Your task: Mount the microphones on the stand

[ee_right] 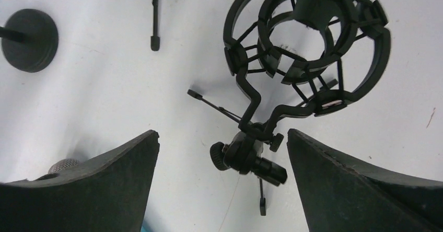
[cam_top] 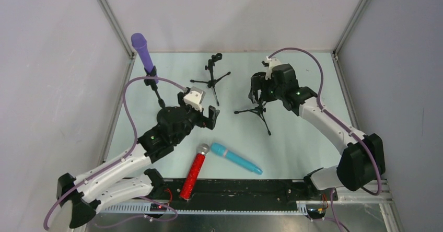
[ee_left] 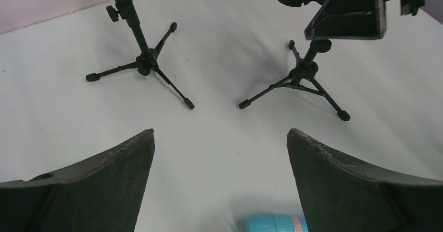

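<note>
The purple microphone (cam_top: 142,51) stands tilted in a stand (cam_top: 155,88) at the back left. The glittery red microphone (cam_top: 193,173) and the teal-blue microphone (cam_top: 236,158) lie on the table near the front. An empty tripod stand (cam_top: 211,78) is at the middle back. A second tripod stand (cam_top: 257,111) with a ring shock mount (ee_right: 308,38) is under my right gripper (cam_top: 259,89), which is open and hangs just above the mount (ee_right: 222,138). My left gripper (cam_top: 200,108) is open and empty (ee_left: 220,138), just behind the teal head (ee_left: 274,223).
Both tripods show in the left wrist view, one at the left (ee_left: 142,59) and one at the right (ee_left: 307,75). A round stand base (ee_right: 28,40) and the red microphone's mesh head (ee_right: 63,165) show in the right wrist view. Grey walls enclose the table on three sides.
</note>
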